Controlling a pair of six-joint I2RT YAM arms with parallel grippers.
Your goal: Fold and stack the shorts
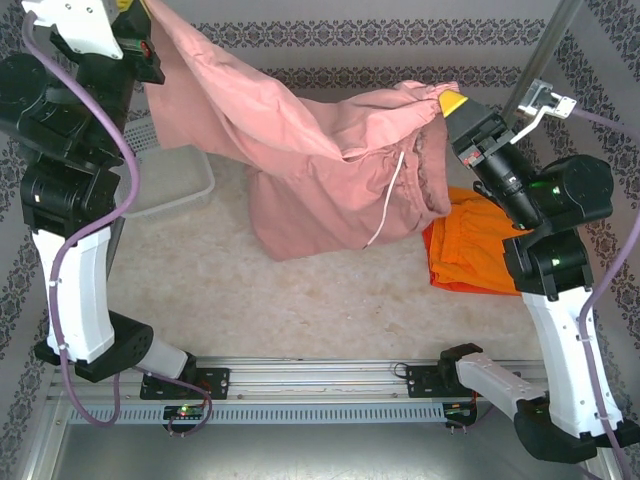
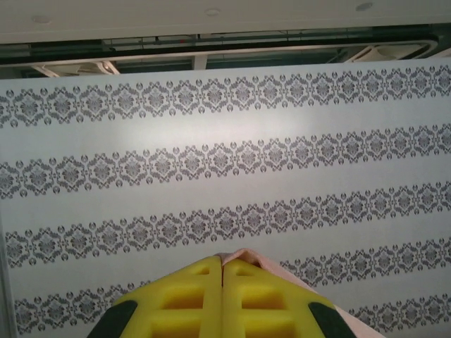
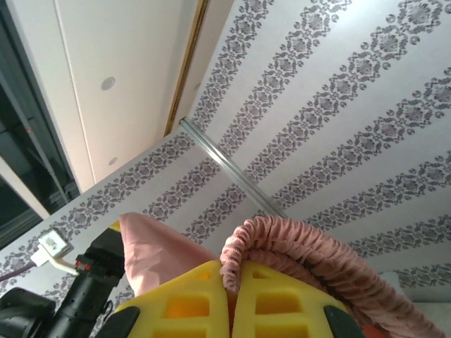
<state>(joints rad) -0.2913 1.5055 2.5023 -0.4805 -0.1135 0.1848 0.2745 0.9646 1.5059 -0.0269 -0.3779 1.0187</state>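
Pink shorts (image 1: 300, 170) stretched aloft, left jaws clamped on one end, right jaws clamped on waistband, orange shorts (image 1: 480, 250) beneath

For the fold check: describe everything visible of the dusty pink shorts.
The dusty pink shorts are soft, wrinkled cloth, lifted and stretched between both arms. The left end effector is shut on one edge, the right end effector on the gathered elastic waistband. A white drawstring dangles from the waist. The lower part sags and seems to rest on the table.

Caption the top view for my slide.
Left pincer and right pincer hold the pink shorts aloft; orange shorts lie on the table.
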